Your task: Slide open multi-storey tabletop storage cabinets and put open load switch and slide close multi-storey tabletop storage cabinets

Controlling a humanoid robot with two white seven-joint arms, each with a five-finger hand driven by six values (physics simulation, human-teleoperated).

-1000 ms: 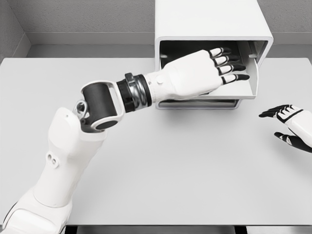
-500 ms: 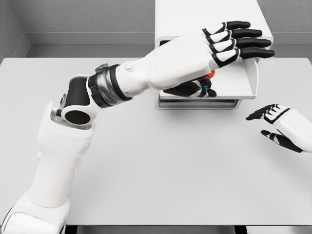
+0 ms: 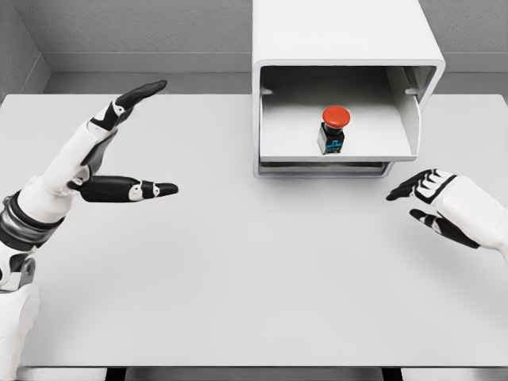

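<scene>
A white storage cabinet (image 3: 345, 36) stands at the back of the table, its upper drawer (image 3: 286, 143) slid out toward me. Inside the drawer, near the centre toward the front edge, stands the load switch (image 3: 332, 130): a dark body with blue markings and a red round button on top. My left hand (image 3: 127, 143) hovers over the left part of the table, far from the cabinet, open with fingers straight and thumb spread. My right hand (image 3: 421, 198) floats open at the right, just below the drawer's front right corner and not touching it.
The grey table (image 3: 262, 270) runs wide in front of the cabinet. A second, lower drawer edge (image 3: 325, 169) shows under the open one. Grey walls close off the back and left.
My left hand has let go of the load switch, left it in the drawer and drawn back to the left. My right hand has edged left toward the cabinet.
</scene>
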